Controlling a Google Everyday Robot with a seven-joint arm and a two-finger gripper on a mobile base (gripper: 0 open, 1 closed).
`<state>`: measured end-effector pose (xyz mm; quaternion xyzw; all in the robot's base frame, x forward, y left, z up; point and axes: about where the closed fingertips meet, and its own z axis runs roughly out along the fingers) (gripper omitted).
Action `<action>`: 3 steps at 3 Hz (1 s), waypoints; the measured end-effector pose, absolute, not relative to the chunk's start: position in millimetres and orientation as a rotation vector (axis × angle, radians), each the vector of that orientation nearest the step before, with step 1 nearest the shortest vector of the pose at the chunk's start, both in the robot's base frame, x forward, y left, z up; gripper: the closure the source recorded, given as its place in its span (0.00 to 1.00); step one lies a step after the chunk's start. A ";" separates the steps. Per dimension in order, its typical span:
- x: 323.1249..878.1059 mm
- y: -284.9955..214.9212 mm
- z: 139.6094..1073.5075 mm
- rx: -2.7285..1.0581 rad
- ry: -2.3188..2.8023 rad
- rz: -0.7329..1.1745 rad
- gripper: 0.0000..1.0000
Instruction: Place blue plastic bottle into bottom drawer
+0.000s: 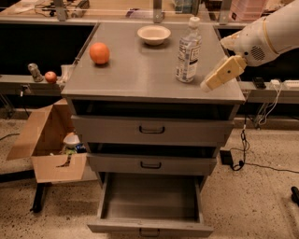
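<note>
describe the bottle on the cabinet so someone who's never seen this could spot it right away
Look at the grey three-drawer cabinet's top. Toward its right side stands the blue plastic bottle, upright, with the gripper just to its right near the edge. Unlike the orange and the white bowl, it is tall, clear, white-capped and labelled.

cabinet top [140, 77], orange [99, 52], bowl [153, 34], bottle [188, 52], pincer [208, 84] beside

Speckled floor [261, 205], open cardboard box [49, 164] left, wooden bench [112, 6] behind

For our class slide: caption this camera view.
Gripper beside upright blue plastic bottle on cabinet top; bottom drawer open below.
</note>
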<state>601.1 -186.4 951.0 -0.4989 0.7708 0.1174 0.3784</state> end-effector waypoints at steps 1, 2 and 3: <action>601.1 -186.4 951.0 -1.275 1.970 0.300 0.00; 612.4 -190.0 949.7 -1.237 1.948 0.304 0.00; 642.0 -195.8 954.4 -1.159 1.893 0.319 0.00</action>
